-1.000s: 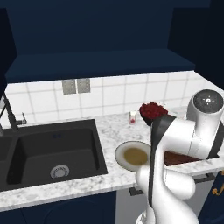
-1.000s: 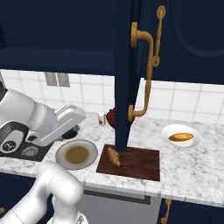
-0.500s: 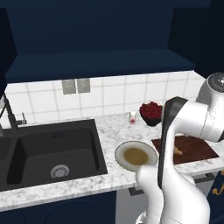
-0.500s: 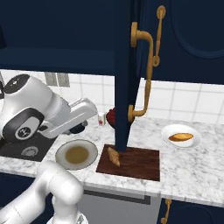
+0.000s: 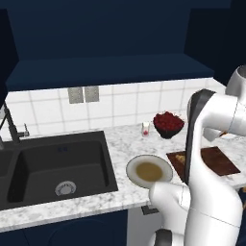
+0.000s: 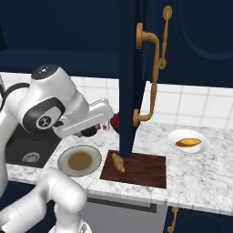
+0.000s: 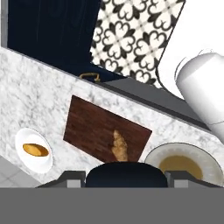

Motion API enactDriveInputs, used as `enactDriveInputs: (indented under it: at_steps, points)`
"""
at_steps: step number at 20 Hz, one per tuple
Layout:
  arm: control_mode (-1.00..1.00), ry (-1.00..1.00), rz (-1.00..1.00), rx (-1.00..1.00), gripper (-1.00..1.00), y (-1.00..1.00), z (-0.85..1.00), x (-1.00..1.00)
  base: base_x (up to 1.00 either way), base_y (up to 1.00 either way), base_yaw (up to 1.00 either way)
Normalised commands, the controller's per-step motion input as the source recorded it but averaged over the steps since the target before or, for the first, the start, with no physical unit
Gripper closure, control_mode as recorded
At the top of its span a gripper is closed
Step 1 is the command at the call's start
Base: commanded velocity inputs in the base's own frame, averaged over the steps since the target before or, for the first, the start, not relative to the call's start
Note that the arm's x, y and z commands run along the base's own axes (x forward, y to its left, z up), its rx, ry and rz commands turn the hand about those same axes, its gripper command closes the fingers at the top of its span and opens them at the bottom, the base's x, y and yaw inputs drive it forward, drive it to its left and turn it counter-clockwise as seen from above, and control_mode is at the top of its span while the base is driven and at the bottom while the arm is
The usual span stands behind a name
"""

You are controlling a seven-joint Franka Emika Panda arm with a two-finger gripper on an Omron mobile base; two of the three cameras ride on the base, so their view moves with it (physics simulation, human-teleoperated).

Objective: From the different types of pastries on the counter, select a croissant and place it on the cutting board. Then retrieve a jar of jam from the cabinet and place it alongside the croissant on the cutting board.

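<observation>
The croissant [image 6: 118,162] [image 7: 119,146] lies on the left end of the dark wooden cutting board [image 6: 145,169] [image 7: 94,127] [image 5: 218,161], free of any grip. Another of the pastries [image 6: 188,142] [image 7: 35,150] sits on a white plate to the board's right. The navy cabinet door [image 6: 132,77] with its brass handle [image 6: 152,68] stands open over the counter [image 6: 200,177]. My gripper [image 7: 124,175] hangs above the board's left end, beside the door, closed around the jar of jam.
A beige plate [image 5: 149,170] [image 6: 80,160] lies left of the board. A bowl of red berries [image 5: 168,124] and a tiny glass [image 5: 145,129] stand by the tiled wall. The black sink [image 5: 57,163] takes the counter's left part. My own arm [image 5: 206,144] hides part of the board.
The arm has straightened upward and the hand has swung right, toward the open door. The croissant and the plates lie where they were.
</observation>
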Motion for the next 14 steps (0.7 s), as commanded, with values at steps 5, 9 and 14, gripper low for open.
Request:
enactDriveInputs:
  at_steps: [5, 9, 14]
  points:
    - [-1.0, -0.17, -0.43, 0.15, 1.0, 0.39, -0.3, 0.38, 0.0, 0.0, 0.0]
    - [-1.0, -0.08, 0.01, 0.04, 1.0, 0.17, -0.16, 0.15, 0.0, 0.0, 0.0]
    - [-1.0, 0.09, 0.26, 0.04, 1.0, 0.03, -0.37, 0.75, 0.0, 0.0, 0.0]
